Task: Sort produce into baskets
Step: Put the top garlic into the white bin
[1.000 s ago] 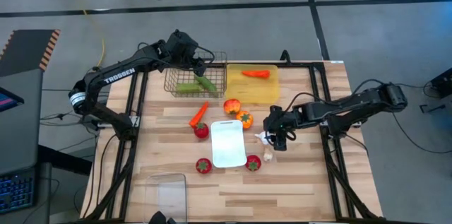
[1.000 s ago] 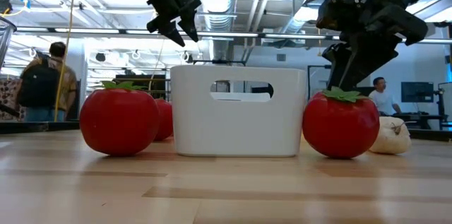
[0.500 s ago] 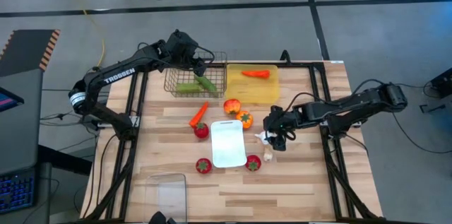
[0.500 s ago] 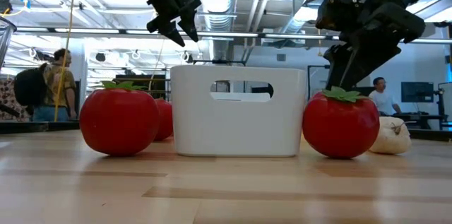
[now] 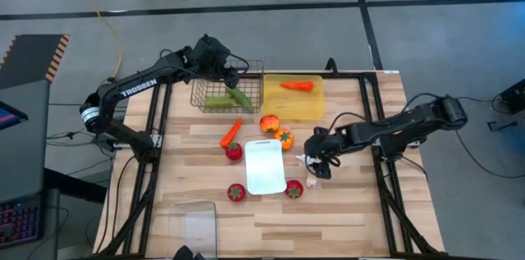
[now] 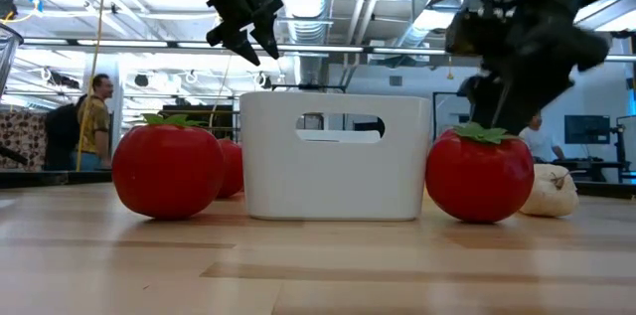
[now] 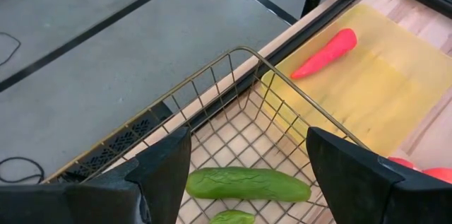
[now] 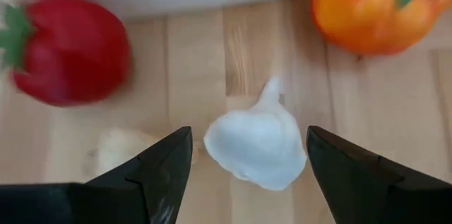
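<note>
High view: left gripper [image 5: 232,70] over wire basket [image 5: 199,94] holding two cucumbers [image 5: 228,96]; right gripper [image 5: 316,161] at garlic [image 5: 305,160], right of white tray [image 5: 264,166] | Left wrist: fingers [image 7: 166,171] spread, empty | Right wrist: fingers [image 8: 159,171] spread around garlic [image 8: 258,145], not pinching.

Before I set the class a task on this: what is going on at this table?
A robot is sorting toy produce. Its right gripper is open around a white garlic bulb lying on the table beside the white tray. The left gripper hovers open over the wire basket, which holds two cucumbers.
</note>
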`<state>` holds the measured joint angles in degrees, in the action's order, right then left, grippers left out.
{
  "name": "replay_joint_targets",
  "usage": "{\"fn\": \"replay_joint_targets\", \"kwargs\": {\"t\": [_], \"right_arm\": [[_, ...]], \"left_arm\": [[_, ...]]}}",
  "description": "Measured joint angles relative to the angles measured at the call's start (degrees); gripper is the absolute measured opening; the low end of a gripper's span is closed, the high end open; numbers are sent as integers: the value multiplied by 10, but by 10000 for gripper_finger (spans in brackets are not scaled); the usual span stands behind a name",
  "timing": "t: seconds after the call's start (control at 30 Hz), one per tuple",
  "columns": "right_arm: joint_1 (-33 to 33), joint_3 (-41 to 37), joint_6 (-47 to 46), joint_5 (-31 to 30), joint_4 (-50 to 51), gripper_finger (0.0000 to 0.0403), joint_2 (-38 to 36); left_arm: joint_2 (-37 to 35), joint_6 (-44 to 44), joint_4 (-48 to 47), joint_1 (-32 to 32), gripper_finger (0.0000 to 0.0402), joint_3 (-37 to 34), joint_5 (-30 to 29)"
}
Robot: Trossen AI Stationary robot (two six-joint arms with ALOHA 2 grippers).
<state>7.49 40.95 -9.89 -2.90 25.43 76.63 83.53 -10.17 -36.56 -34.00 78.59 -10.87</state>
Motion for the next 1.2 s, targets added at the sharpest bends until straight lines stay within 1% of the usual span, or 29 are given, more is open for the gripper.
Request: {"fn": "replay_joint_targets", "kwargs": {"t": [0.23,0.4,0.6,0.73,0.83,1.07,1.2], "right_arm": [[0,2,-2,-1,-17,306,74],[0,1,-2,0,-32,290,92],[-2,1,-2,0,-31,262,91],[-2,1,-2,-1,-26,258,89],[-2,13,-2,-1,6,258,84],[-2,60,12,-2,62,256,40],[-2,84,15,-2,56,256,10]], "left_arm": [[0,0,0,0,268,0,0],[0,-1,0,0,268,0,0],[0,-1,0,0,268,0,0],[0,-1,0,0,268,0,0],[0,-1,0,0,267,0,0],[0,-1,0,0,267,0,0],[0,-1,0,0,267,0,0]]}}
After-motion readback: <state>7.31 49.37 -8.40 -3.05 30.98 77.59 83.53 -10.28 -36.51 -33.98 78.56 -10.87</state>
